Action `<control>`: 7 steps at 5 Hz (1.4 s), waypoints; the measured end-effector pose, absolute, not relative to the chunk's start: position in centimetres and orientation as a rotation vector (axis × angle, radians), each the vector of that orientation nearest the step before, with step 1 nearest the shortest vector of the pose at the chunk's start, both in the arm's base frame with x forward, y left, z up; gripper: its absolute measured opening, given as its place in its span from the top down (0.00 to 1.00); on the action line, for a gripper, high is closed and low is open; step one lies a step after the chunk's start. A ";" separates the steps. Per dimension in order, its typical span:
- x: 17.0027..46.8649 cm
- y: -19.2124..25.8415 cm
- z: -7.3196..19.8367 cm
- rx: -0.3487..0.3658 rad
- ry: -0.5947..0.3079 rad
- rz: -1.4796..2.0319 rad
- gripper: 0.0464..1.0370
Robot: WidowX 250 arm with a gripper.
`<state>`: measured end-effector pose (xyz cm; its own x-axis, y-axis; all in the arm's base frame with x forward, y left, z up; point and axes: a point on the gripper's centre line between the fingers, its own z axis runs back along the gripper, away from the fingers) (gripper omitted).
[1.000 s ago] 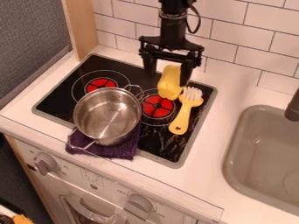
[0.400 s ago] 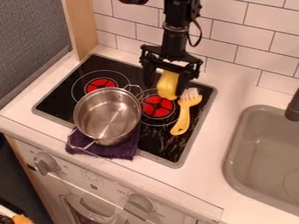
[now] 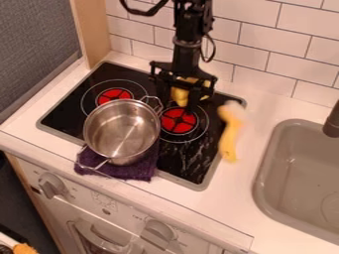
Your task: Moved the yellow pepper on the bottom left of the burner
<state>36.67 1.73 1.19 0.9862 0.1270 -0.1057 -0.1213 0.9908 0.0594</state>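
Pepper [image 3: 180, 97], yellow and partly hidden, is seen at the far right part of the black stovetop [image 3: 63, 110], just beyond the right-hand red burner [image 3: 178, 121]. It is straddled by the black hand [image 3: 177, 100], which is hung low over it from the far side, its fingers held apart; whether the pepper is touched by them cannot be told. A yellow brush [image 3: 228, 136] with a pale head is seen, blurred, over the stovetop's right edge — its head towards the far side, its handle towards the near side. To the left of the hand, a metal pot [image 3: 109, 133] is set between the two red burners and nearer the front, and a dark purple cloth [image 3: 136, 171] is spread at its near side, over the stovetop's near edge. The stovetop is let into a white counter [image 3: 268, 101], as is a grey sink [image 3: 263, 173] at the right, with part of a dark faucet [image 3: 332, 120] seen at its far side. The far wall [image 3: 255, 44] is covered in white tiles.
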 end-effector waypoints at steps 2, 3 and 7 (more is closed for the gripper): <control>35.4 2.7 3.7 -0.092 -0.118 -0.013 0.81; 35.0 2.8 4.5 -0.139 -0.124 -0.085 0.54; 38.4 2.2 4.5 0.048 -0.068 -0.522 0.04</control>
